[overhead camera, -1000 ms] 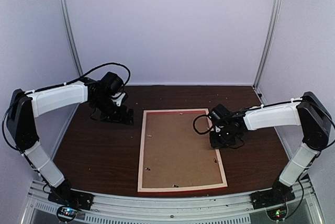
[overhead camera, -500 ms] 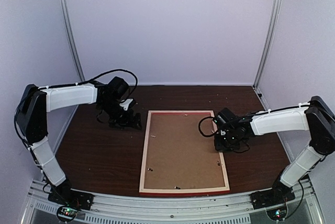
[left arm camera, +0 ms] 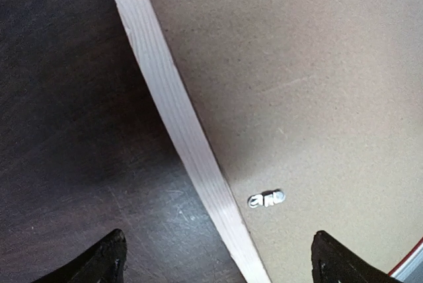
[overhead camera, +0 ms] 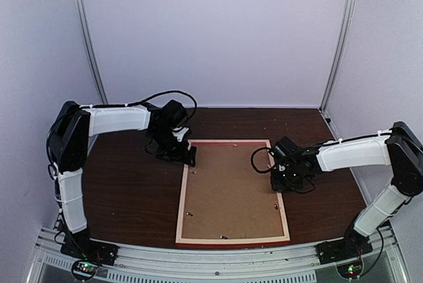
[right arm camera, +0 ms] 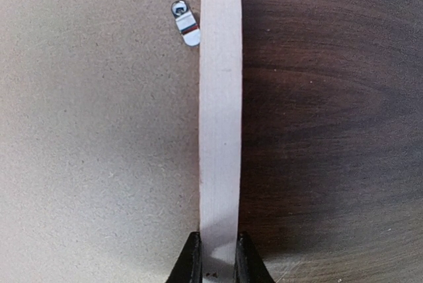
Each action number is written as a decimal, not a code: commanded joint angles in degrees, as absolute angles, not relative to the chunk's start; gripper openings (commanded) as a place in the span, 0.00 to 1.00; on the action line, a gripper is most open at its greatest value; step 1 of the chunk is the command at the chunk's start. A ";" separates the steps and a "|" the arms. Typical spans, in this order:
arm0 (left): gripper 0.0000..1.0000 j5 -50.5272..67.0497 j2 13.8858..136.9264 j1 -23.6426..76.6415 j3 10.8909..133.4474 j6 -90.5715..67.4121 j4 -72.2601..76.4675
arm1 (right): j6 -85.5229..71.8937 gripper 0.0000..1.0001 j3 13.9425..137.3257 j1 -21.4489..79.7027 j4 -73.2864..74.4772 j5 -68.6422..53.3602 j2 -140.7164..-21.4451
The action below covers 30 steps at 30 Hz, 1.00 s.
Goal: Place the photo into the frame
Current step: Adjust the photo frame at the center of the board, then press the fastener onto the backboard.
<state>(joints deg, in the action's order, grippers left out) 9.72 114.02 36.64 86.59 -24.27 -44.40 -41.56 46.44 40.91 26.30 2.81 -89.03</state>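
The frame (overhead camera: 182,197) lies back side up on the dark table, pale wood rails showing, red at its outer edge. A plain brown backing board (overhead camera: 231,190) fills it. The photo is hidden. My left gripper (overhead camera: 182,155) hovers open over the frame's left rail (left arm camera: 172,111) near the far left corner, one fingertip (left arm camera: 109,260) over the table and the other over the board (left arm camera: 297,84). My right gripper (overhead camera: 283,180) is shut across the frame's right rail (right arm camera: 220,98), a finger (right arm camera: 192,260) on each side.
Small metal retaining tabs sit on the backing board near the rails (left arm camera: 266,199) (right arm camera: 186,24). Dark wood table (overhead camera: 125,190) surrounds the frame. White enclosure walls stand behind and at both sides. The frame's near edge lies close to the table's front rail (overhead camera: 218,256).
My left gripper has moved right from the bare table to the frame's far left corner. The frame and my right gripper shifted slightly right, then stayed still.
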 commanded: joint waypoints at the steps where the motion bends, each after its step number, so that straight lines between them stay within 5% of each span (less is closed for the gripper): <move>1: 0.98 5.94 117.05 37.19 90.80 -23.82 -46.76 | -43.42 0.00 45.97 41.13 27.11 4.69 -87.32; 30: 0.96 0.96 126.00 38.67 98.32 -22.94 -51.50 | -43.68 0.00 46.23 41.19 26.39 4.26 -87.03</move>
<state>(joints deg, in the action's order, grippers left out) 1.69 124.70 38.33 96.36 -23.83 -51.13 -41.93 46.44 41.01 26.39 2.85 -88.95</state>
